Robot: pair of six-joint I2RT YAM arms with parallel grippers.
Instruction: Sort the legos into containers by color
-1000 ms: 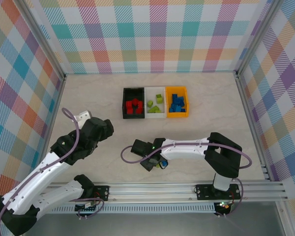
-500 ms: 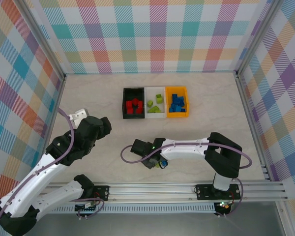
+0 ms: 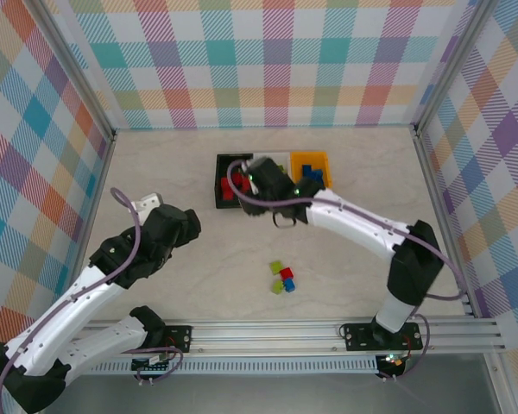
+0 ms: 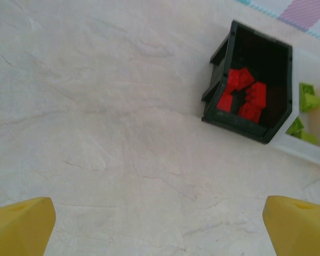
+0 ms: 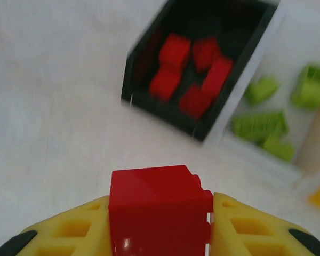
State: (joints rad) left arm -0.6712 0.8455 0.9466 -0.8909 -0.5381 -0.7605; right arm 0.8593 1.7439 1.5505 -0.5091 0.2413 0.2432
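Observation:
My right gripper (image 5: 160,216) is shut on a red lego (image 5: 156,205) and hangs just in front of the black container (image 5: 200,69), which holds several red legos. The white container (image 5: 266,114) beside it holds lime green legos. From above, the right gripper (image 3: 252,179) sits over the black container (image 3: 220,183), with the orange container (image 3: 312,160) partly hidden behind the arm. A green (image 3: 277,267), a red (image 3: 287,273) and a blue lego (image 3: 289,284) lie together on the table. My left gripper (image 3: 177,226) (image 4: 160,229) is open and holds nothing.
The checkered walls and metal posts (image 3: 432,172) enclose the table on three sides. The rail (image 3: 268,332) with both arm bases runs along the near edge. Bare tabletop (image 4: 96,106) lies between my left gripper and the containers.
The right arm closed on a red lego at the loose pile, lifted it and swung far back to the black container. The left arm shifted a little and returned.

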